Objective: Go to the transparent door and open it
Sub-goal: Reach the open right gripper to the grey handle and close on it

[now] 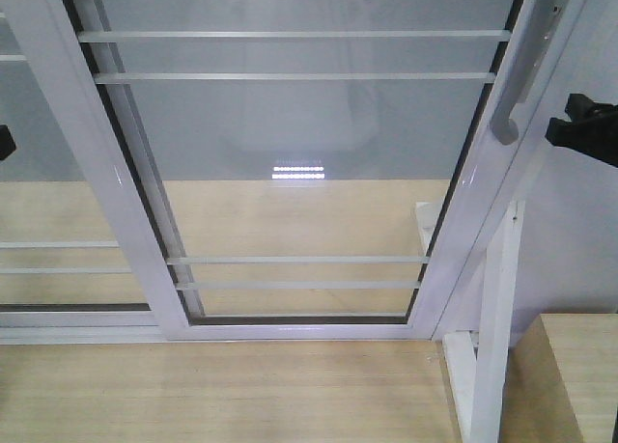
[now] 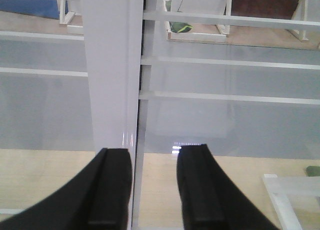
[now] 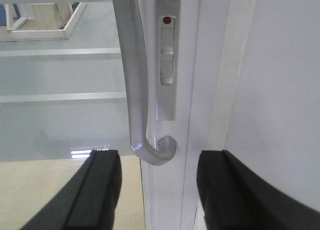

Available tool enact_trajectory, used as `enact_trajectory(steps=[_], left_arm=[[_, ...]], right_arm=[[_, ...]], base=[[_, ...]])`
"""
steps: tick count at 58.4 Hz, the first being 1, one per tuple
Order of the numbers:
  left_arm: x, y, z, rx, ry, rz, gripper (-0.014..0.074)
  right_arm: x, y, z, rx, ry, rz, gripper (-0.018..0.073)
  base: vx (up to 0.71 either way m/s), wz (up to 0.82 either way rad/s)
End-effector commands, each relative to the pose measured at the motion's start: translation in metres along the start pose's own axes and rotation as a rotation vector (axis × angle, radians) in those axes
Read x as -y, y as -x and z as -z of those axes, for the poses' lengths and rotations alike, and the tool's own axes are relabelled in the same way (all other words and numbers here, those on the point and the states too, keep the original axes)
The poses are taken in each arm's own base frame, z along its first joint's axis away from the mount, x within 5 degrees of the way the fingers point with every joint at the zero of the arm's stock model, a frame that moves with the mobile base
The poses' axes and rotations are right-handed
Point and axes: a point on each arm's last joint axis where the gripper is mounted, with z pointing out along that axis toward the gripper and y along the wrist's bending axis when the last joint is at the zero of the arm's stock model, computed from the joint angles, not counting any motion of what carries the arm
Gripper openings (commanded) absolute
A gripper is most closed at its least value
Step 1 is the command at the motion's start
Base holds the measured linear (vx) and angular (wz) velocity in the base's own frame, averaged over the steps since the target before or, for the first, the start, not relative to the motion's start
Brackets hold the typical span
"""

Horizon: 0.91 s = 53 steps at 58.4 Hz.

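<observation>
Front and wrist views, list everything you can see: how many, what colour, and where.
transparent door: one, clear glass in a white frame, centre of the front view
horizontal bars: several, white, across the door's glass
pull handle: one, grey, curved, on the door's right stile
lock slider: one, grey with a red dot, beside the handle
second glass panel: one, white-framed, left of the door
floor: light wood, in front of the door
white stand: one, lower right of the front view
left gripper: one, black, open, facing a white upright of the frames
right gripper: one, black, open, facing the handle's lower end
</observation>
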Motion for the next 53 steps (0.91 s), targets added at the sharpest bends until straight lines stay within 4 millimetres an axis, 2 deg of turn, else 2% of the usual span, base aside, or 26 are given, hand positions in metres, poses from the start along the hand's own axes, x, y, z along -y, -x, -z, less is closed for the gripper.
enact_trajectory(steps=[1, 17, 31, 53], left_arm=[[0.002, 0.02, 0.004, 0.119, -0.009, 0.015, 0.0375], [0.002, 0.02, 0.004, 0.119, -0.009, 0.014, 0.0375], [0.002, 0.019, 0.004, 0.115, -0.009, 0.014, 0.0375], [0.003, 0.017, 0.004, 0.089, -0.01, 0.014, 0.0374]], right_arm=[[0.0, 0.027, -0.009, 0.144, 0.006, 0.021, 0.043], [-0.002, 0.048, -0.054, 0.156, 0.036, 0.053, 0.043], [-0.004, 0.061, -0.082, 0.191, 0.054, 0.089, 0.0429], [-0.005, 0.069, -0.121, 0.201, 0.065, 0.056, 0.0428]], base=[[0.0, 0.0], [0.0, 0.0], [0.0, 0.0], [0.0, 0.0]])
